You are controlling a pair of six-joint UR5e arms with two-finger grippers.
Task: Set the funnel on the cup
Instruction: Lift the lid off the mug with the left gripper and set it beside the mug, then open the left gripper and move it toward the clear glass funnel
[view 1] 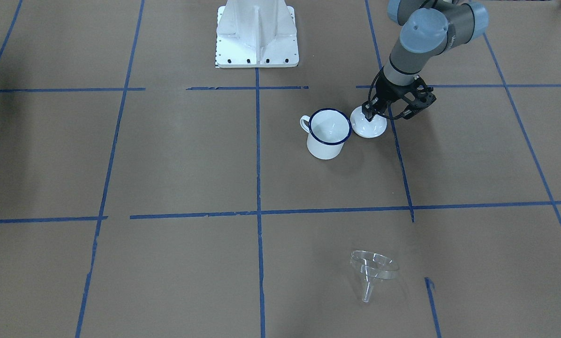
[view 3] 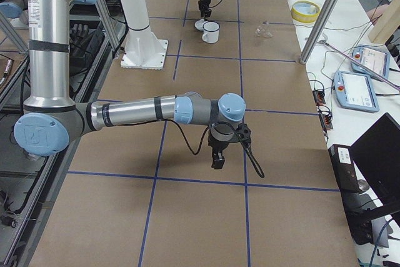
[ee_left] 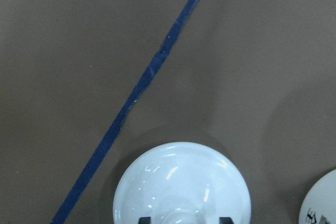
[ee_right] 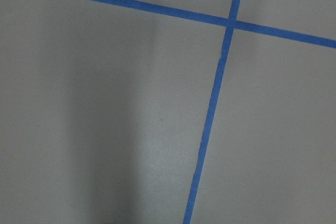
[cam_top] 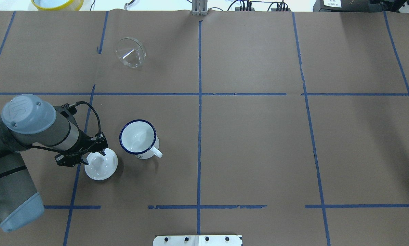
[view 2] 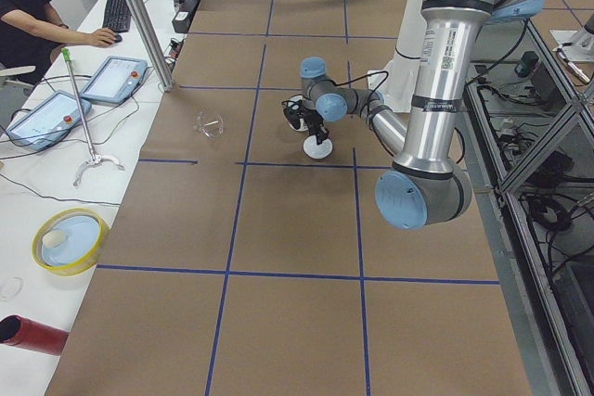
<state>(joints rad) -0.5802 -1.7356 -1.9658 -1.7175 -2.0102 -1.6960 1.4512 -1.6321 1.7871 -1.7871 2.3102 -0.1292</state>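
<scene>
Funnel (view 1: 373,268) lies on its side on surface (view 1: 168,164), frame lower centre-right, spout toward bottom edge. Left hand (view 1: 368,115) narrowly open, straddling lid (view 1: 373,131) knob. Right hand (view 3: 218,161): state cannot be told.

— What is cut off at the left wrist?
— The lid (ee_left: 181,177) and cup (ee_left: 323,207), by the picture's edges.
— The right gripper (view 3: 217,164)?
— Its opening cannot be judged from the side.

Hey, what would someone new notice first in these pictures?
The left gripper is down over a white lid, its fingers either side of the knob, right beside the empty cup. The clear funnel lies on its side, alone, far from both.
</scene>
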